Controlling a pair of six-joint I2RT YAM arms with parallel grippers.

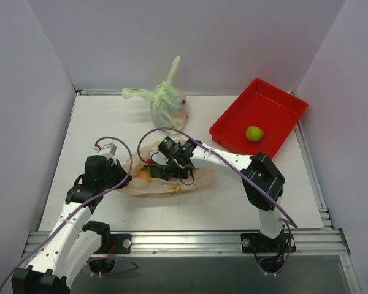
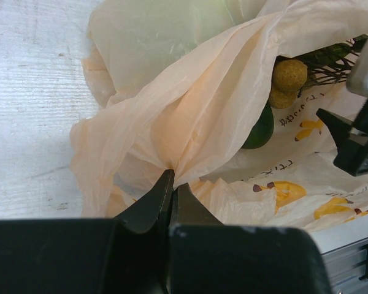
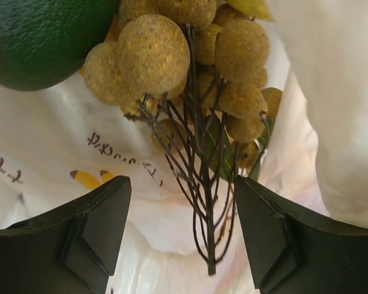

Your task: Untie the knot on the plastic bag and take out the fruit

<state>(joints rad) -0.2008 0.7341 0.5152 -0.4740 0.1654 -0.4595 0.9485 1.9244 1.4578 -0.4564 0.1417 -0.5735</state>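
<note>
While the bag (image 1: 172, 185) is lying mid-desk (image 1: 98, 122) in the top view, its mouth is already open, so no knot is left to show.

At the left wrist, the left gripper (image 2: 173, 184) is pinching bag film; a hard pull is risking a tear.

At the right wrist, the right gripper (image 3: 183, 202) is standing spread around the cluster (image 3: 153, 55)'s thin twigs; closing there is risking snapped stems or trapped film. The frame is cutting off a green fruit (image 3: 43, 37).

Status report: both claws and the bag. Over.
Left claw shut on plastic bag. Right claw open, astride fruit cluster stem. Green fruit crowds cluster.
</note>
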